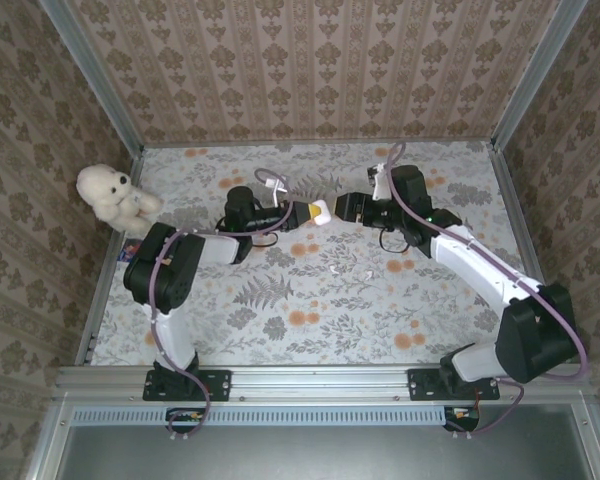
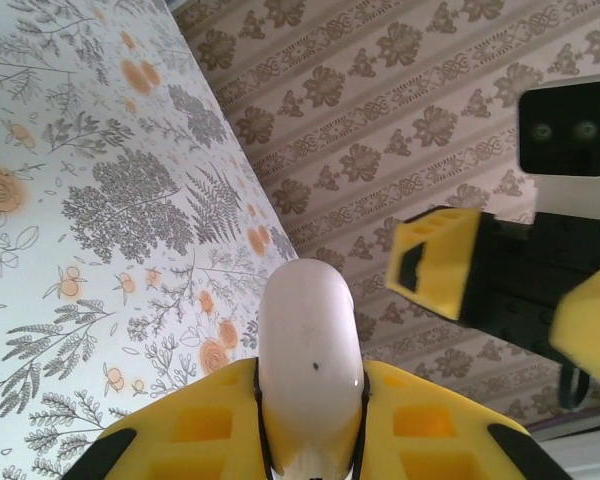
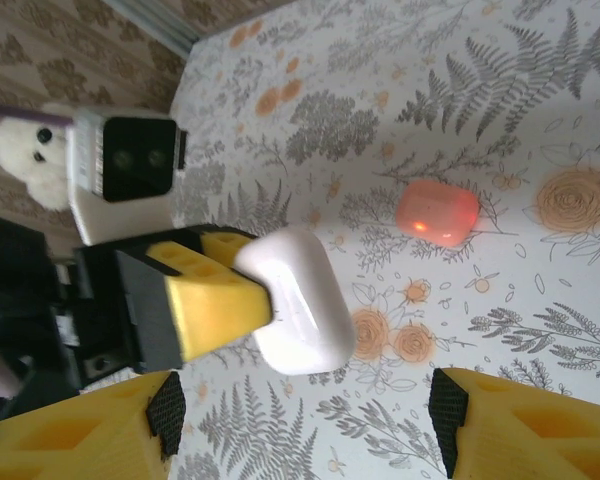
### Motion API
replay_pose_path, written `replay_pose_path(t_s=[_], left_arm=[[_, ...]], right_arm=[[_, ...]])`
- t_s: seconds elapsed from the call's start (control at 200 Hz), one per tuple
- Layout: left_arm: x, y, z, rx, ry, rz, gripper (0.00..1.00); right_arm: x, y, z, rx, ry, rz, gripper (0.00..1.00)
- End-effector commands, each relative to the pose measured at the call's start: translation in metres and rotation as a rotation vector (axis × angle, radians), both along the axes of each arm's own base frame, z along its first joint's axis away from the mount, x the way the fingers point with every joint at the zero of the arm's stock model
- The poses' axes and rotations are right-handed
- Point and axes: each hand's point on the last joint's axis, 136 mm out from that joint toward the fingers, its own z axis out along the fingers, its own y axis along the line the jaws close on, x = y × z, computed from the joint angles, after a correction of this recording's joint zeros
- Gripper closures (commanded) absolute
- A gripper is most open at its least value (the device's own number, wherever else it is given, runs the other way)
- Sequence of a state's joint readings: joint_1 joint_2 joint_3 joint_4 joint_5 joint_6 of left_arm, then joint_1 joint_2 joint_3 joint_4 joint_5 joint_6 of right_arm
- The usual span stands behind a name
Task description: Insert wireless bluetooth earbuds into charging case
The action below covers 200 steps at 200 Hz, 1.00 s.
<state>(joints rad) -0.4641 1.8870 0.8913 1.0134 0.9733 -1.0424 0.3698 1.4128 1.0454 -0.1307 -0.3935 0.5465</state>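
The left gripper was clamped on one end of the white charging case, holding it above the far middle of the table. The right gripper, jaws wide and empty, faced it from the right, with the case just ahead of its fingertips. An orange-red case lay on the table, apart. Two tiny white bits, perhaps earbuds, lay nearer.

Two small rounded cases (one white case, one orange-red case), two yellow-fingered grippers, left gripper and right gripper, one plush toy.
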Motion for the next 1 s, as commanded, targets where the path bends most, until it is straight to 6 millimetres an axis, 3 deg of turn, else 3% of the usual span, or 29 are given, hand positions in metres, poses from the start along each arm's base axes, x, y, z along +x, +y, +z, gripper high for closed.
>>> replay_pose_path(t_s=[0.0, 0.185, 0.445, 0.79, 0.895, 0.995], left_arm=[[-0.007, -0.001, 0.019, 0.000, -0.056, -0.052, 1.00], [-0.010, -0.005, 0.024, 0.008, -0.070, -0.065, 1.00], [-0.014, -0.009, 0.030, 0.002, -0.083, -0.081, 1.00], [-0.022, -0.007, 0.047, -0.007, -0.125, -0.092, 1.00], [-0.023, -0.008, 0.049, -0.010, -0.132, -0.096, 1.00], [-0.024, -0.008, 0.050, -0.010, -0.134, -0.097, 1.00]], right_arm=[[-0.002, 0.015, -0.011, -0.018, -0.007, 0.088, 0.32], [0.001, 0.025, -0.022, -0.033, 0.013, 0.103, 0.33], [0.009, 0.023, -0.037, -0.065, 0.041, 0.082, 0.35], [0.021, -0.025, -0.062, -0.040, 0.089, -0.083, 0.38], [0.020, -0.028, -0.069, -0.036, 0.113, -0.097, 0.40], [0.018, -0.027, -0.062, -0.005, 0.101, -0.100, 0.40]])
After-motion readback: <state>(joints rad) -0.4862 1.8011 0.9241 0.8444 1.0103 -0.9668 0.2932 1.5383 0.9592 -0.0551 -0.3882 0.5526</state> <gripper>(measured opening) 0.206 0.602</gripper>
